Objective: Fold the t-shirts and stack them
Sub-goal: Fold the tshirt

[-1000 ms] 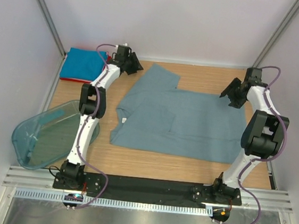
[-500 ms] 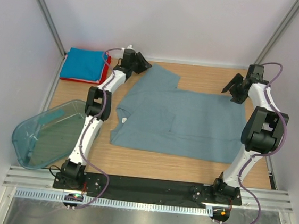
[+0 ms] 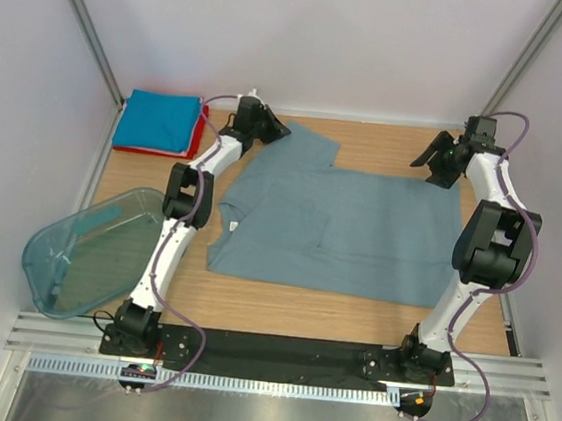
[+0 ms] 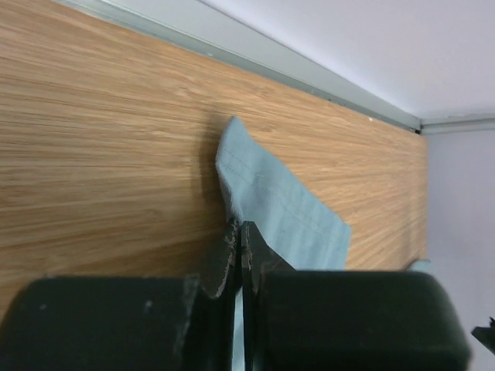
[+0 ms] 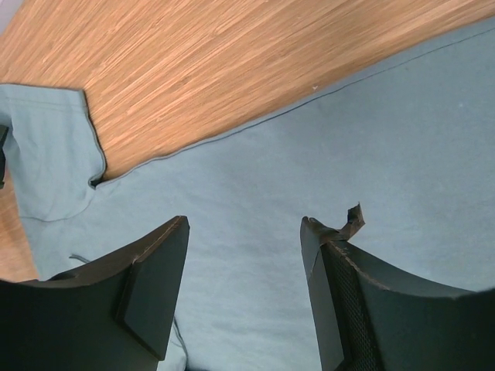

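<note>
A dusty grey-blue t-shirt (image 3: 330, 221) lies spread flat in the middle of the wooden table, its neck to the left. My left gripper (image 3: 270, 127) is at the far sleeve's corner. In the left wrist view its jaws (image 4: 240, 228) are shut on the edge of that sleeve (image 4: 278, 209), with cloth showing between the fingers. My right gripper (image 3: 435, 161) hovers over the shirt's far right corner. It stands open (image 5: 246, 224), with only flat cloth (image 5: 348, 147) below it. A folded bright blue t-shirt (image 3: 155, 122) lies on a red one (image 3: 198, 137) at the back left.
A translucent teal plastic tub (image 3: 85, 255) lies tipped at the left, near the left arm's base. Grey walls and metal posts close in the table on three sides. Bare wood (image 3: 389, 139) shows behind the shirt.
My left gripper moved right from beside the folded stack to the sleeve corner and shut on it. The right gripper shifted slightly back and left and stayed open.
</note>
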Motion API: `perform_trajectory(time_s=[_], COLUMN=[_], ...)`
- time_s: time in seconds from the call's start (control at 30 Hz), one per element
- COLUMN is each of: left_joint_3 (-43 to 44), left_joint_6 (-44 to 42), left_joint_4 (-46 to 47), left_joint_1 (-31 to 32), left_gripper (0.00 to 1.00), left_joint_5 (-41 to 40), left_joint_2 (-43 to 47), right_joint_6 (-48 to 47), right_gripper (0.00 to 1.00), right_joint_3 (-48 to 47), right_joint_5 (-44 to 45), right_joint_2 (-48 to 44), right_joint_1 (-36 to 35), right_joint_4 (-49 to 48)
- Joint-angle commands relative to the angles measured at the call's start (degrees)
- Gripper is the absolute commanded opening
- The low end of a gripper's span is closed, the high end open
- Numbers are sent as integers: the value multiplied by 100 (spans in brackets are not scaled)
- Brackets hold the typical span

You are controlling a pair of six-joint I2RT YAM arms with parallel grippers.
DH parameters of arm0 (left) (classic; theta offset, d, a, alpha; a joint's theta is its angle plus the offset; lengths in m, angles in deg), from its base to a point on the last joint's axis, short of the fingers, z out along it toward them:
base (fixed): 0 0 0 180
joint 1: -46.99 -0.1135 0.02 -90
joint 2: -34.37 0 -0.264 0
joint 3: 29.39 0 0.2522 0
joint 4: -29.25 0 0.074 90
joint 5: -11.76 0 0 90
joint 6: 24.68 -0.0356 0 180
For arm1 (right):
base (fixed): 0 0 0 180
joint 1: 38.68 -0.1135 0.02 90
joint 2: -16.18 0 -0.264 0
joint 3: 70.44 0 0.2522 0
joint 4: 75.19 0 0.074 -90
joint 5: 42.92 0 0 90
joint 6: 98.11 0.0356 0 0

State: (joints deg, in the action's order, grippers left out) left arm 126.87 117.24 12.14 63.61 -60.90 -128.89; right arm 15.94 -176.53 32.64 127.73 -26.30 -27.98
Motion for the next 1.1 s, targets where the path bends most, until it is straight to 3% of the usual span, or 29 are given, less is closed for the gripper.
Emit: perform_trajectory(time_s=[0.0,0.1,0.33,0.7,1.07], left_joint_3=[-90,-344,-1153,-1514,-1462], left_joint_6=[-15,-50,-796,-1097,-1044], left_joint_4=[467,494,-200,-350,-218], left_joint_1=[25,25,25,43,87], left_gripper=[0,0,0,0,0], left_joint_5=[366,682,990,1271,1456], left_joint_2=[1014,1269,2096,2606,2598], right_joint_6=[47,38,28,1171,978], right_gripper=[67,66,64,57,55], right_joint_3=[-145,-136,93,-2525,-2755], right_joint_5=[-226,-270,1267,3164,3351], right_joint_2=[-37,-71,-363,1738,2363], right_joint_1=[-34,-34,325,581,590], right_joint_4=[-93,-32,266,2103,1313])
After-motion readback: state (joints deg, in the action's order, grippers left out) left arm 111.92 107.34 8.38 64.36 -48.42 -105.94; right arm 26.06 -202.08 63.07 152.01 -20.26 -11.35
